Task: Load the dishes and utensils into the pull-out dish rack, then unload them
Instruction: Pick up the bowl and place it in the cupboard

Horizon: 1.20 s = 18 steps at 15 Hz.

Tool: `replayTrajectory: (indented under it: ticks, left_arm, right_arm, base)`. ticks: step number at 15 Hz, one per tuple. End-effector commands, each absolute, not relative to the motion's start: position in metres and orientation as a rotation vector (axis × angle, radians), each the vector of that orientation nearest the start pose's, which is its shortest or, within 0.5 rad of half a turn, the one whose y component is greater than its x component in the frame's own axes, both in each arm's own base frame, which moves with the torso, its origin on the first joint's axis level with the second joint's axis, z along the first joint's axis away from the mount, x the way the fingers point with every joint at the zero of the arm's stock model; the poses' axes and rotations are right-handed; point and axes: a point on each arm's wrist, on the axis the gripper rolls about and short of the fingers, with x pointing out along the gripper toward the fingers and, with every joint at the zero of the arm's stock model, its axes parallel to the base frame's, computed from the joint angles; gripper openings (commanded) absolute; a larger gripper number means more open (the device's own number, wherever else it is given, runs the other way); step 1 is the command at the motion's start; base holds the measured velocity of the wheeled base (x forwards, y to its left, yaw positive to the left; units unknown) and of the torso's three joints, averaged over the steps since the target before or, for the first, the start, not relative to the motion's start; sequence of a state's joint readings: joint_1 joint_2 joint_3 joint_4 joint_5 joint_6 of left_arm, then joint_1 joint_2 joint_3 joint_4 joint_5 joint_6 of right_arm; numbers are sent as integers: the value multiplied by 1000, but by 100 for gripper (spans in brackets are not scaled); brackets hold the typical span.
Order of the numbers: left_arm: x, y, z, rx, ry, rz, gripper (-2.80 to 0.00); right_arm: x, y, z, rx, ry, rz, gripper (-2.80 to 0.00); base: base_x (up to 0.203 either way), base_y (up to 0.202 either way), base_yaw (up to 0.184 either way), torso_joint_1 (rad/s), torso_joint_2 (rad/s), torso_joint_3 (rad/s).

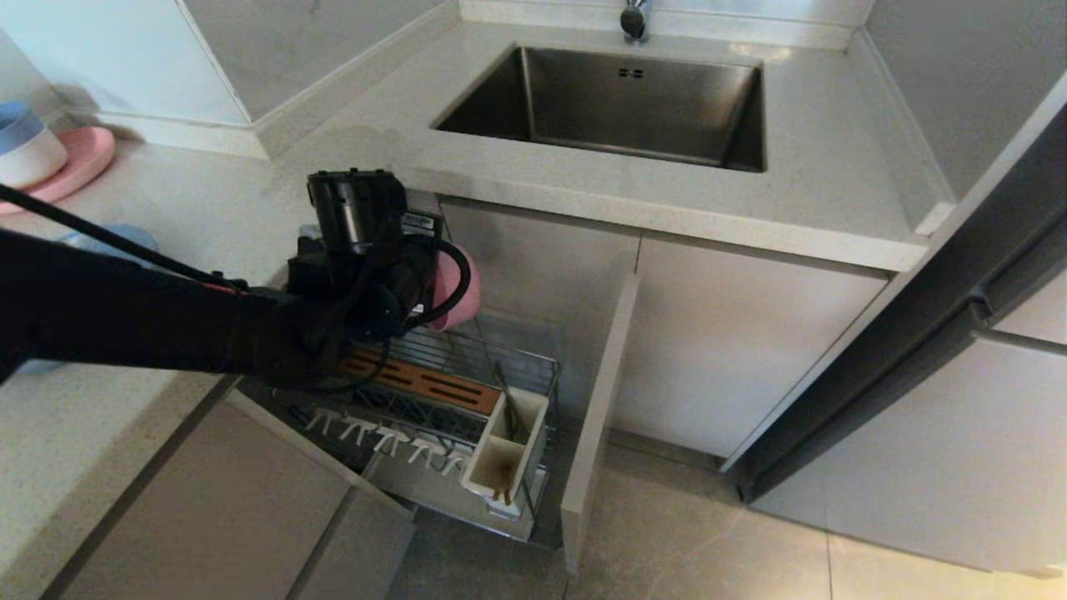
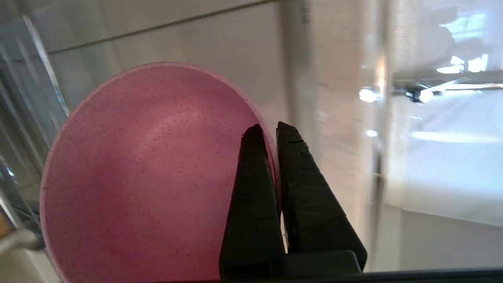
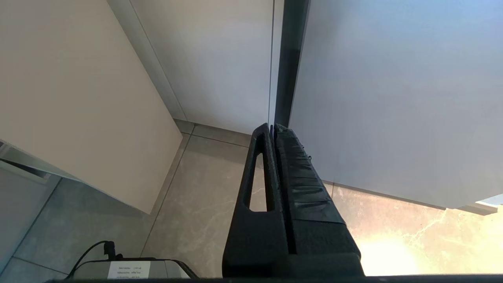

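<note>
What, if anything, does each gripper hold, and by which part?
The left gripper holds the pink bowl by its rim, one finger inside and one outside, above the dish rack. The right gripper is shut and holds nothing.

— Where is the pink bowl [image 2: 149, 177] sitting?
— Its rim is lying pinched between the jaws, tilted on edge — hanging above the pulled-out dish rack [image 1: 467, 400], clear of its wires.

a home kitchen: pale stone counter [image 1: 583, 179] with a steel sink [image 1: 617, 104] and tap [image 1: 633, 18], white cabinets [image 1: 733, 333] below, a pull-out dish rack [image 1: 450, 417] drawn from under the counter, tiled floor [image 1: 708, 542], crockery [image 1: 33, 154] on the counter.
</note>
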State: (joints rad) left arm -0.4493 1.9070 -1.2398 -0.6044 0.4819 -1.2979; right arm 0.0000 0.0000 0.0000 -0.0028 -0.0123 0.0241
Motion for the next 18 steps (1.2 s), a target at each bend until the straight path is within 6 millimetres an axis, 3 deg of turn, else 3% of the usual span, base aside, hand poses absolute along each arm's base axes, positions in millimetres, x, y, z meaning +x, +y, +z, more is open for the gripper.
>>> replayTrajectory:
  ticks: [1,8,18]
  left_arm:
    - [362,-158,210,-1265,37,92,-280]
    - [394,-158,165,-1277,-63,110,-280]
    - [411,-163,122,-1261,-99,195,-280]
  right_arm:
    - [-23,0,76,25,-3,-12,-280]
    - [-23,0,76,25,-2,-12,-280]
    - [-23,0,76,25,-3,-12,-280]
  base:
    - [0,0,0,0,0,0]
    - [0,0,0,0,0,0]
    - [0,0,0,0,0,0]
